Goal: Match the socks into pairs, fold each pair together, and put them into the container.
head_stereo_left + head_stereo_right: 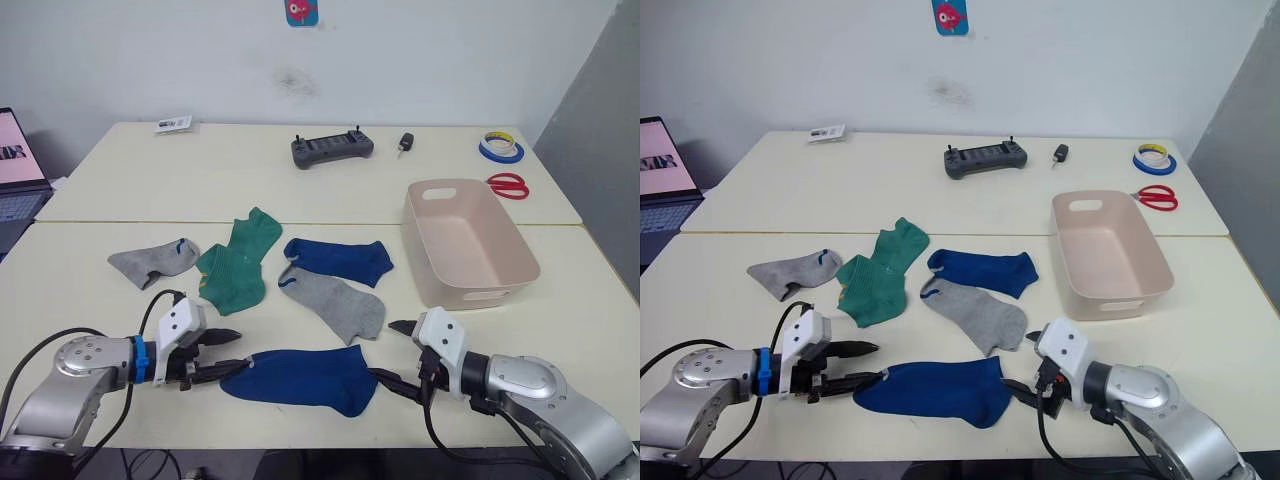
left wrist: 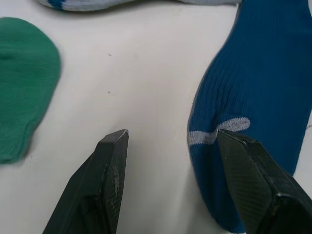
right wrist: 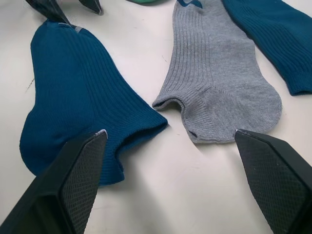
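Socks: two dark blue (image 1: 300,380) (image 1: 340,258), ribbed; two grey (image 1: 335,303) (image 1: 152,262), blue cuff mark; green pair (image 1: 238,262). Container (image 1: 500,235) pale pink-beige. Table (image 1: 120,190) cream.

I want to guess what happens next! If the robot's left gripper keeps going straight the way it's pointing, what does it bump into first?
Most likely the near dark blue sock. The left gripper is open and points along the table toward the sock's end, one finger already at its edge. Past that sock comes the right gripper.
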You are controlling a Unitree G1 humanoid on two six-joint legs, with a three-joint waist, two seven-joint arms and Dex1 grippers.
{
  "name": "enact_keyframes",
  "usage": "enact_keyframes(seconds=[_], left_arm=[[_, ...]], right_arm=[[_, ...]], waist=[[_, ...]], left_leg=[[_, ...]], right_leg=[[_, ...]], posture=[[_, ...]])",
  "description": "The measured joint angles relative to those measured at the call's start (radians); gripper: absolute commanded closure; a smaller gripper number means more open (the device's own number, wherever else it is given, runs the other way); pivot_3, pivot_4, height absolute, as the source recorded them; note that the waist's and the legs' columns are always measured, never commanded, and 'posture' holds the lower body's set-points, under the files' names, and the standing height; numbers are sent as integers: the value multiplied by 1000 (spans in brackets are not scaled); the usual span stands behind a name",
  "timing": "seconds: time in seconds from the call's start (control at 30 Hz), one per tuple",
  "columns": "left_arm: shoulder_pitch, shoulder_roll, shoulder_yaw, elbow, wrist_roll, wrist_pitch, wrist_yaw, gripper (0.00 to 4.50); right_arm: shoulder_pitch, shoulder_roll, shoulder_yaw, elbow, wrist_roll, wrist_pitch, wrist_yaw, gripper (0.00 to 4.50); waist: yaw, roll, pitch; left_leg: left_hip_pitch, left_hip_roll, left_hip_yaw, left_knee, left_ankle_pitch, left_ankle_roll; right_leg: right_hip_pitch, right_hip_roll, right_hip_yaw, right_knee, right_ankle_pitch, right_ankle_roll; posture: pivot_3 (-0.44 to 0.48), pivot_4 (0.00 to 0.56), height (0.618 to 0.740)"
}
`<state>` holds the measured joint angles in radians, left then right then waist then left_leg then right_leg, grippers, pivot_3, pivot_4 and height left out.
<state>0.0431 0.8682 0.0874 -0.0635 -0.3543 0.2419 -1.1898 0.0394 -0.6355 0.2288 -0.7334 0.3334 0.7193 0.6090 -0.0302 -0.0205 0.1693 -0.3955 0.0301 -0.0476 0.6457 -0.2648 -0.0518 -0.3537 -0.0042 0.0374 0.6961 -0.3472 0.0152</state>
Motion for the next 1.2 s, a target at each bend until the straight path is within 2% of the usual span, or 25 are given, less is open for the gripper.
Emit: enact_keyframes(seconds=[0.2,0.37,0.6,0.7,0.8,0.9,1.0,1.2], left_arm=[[-11,-25,-20,36,78,-140,40,1522],[-16,-55,-12,64,90,-202,91,1522],[36,-78,70,-5,-46,-127,80,1522],[31,-31,105,-40,-114,-62,37,1522],[-24,26,126,-57,-157,-8,-7,999],[-98,60,126,-53,-166,24,-44,129],[-176,71,125,-52,-180,55,-62,59],[-230,62,82,-64,-182,99,-68,59]], right_arm=[[0,1,1,0,-1,-8,0,50],[0,-1,1,0,-6,-19,1,50],[-13,-3,-12,0,-5,-57,3,50],[-14,-13,-33,-5,2,-58,6,50],[-25,-64,-70,-17,3,-50,23,0],[-83,-93,-127,-32,30,-2,27,0],[-192,-115,-160,-32,35,36,21,0],[-416,-195,17,142,-170,-52,53,0]], waist=[[1,0,0],[0,0,0],[-1,0,0],[-1,0,0],[0,0,0],[0,0,0],[-4,0,0],[-5,1,1]], left_leg=[[0,0,0,0,0,0],[1,0,0,0,0,0],[0,0,0,0,0,0],[0,0,0,0,0,0],[0,0,0,0,0,0],[0,0,0,0,0,0],[1,0,0,0,0,0],[-1,0,0,0,0,0]], right_leg=[[0,0,0,0,0,0],[1,0,0,0,0,0],[0,0,-1,0,0,0],[0,0,-1,0,0,0],[1,0,-1,0,0,0],[0,0,-1,0,0,0],[0,1,0,0,0,0],[-1,1,0,0,0,0]], posture=[[0,150,740],[0,150,740],[0,150,740],[0,150,740],[0,150,740],[0,150,740],[0,150,740],[0,150,740]])
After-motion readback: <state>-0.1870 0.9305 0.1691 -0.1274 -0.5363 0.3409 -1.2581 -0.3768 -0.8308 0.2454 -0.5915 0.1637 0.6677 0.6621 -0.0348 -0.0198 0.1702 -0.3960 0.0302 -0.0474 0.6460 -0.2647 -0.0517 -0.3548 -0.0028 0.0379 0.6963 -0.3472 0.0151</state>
